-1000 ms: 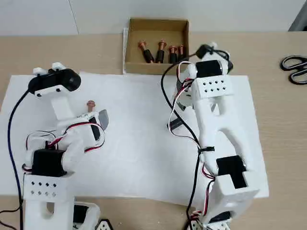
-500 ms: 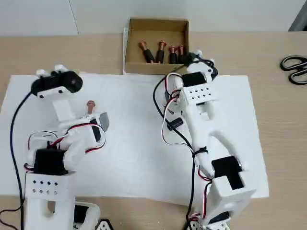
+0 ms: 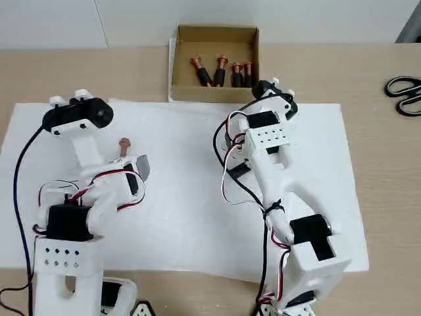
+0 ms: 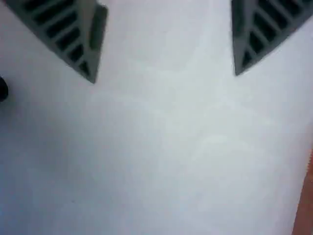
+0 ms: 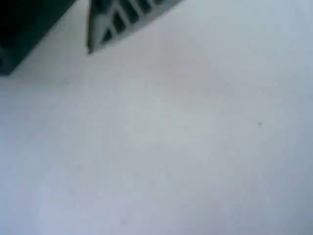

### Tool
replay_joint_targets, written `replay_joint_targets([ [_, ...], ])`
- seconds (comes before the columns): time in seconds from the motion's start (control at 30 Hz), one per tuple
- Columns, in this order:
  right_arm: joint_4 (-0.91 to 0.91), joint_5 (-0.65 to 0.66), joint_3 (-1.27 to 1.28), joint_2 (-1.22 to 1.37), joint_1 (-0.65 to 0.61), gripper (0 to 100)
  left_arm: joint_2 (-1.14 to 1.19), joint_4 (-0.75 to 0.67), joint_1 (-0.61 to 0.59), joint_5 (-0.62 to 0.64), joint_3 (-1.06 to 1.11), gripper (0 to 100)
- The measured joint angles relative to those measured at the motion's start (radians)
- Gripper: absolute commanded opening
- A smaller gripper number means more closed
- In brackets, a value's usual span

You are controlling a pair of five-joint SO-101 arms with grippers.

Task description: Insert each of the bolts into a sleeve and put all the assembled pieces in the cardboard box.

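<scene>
The cardboard box (image 3: 216, 31) stands at the far edge of the table and holds several copper bolts in black sleeves (image 3: 219, 71). One bare copper bolt (image 3: 124, 143) lies on the white sheet (image 3: 191, 197), just beyond my left gripper (image 3: 138, 164). In the left wrist view that gripper (image 4: 164, 73) is open over bare sheet, with a copper sliver (image 4: 308, 196) at the picture's edge. My right arm (image 3: 266, 135) is bent over the sheet just in front of the box. A grey part of my right gripper (image 5: 122, 19) hangs low over white paper.
Black scissors (image 3: 404, 93) lie on the wooden table at the far right. The white sheet spreads between the two arms. Loose cables (image 3: 230, 164) hang beside the right arm.
The right arm has drawn back from the box's near right corner, toward the front and a little left, over the sheet. The left arm has hardly moved.
</scene>
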Motion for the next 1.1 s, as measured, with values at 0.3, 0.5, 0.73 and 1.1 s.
replay_joint_targets([
  [0.3, -0.003, -0.017, 0.021, 0.037, -0.066, 22.3, 0.000, 0.000, 0.000, 0.000, 0.000, 17],
  [0.5, -0.003, -0.017, 0.018, 0.075, -0.063, 22.3, 0.000, 0.000, 0.000, 0.000, 0.000, 17],
  [0.73, -0.003, -0.017, 0.018, 0.075, -0.063, 22.3, 0.000, 0.000, 0.000, 0.000, 0.000, 17],
  [1.1, 0.000, -0.018, 0.021, 0.075, -0.038, 3.6, 0.000, 0.000, 0.000, 0.000, 0.000, 17],
])
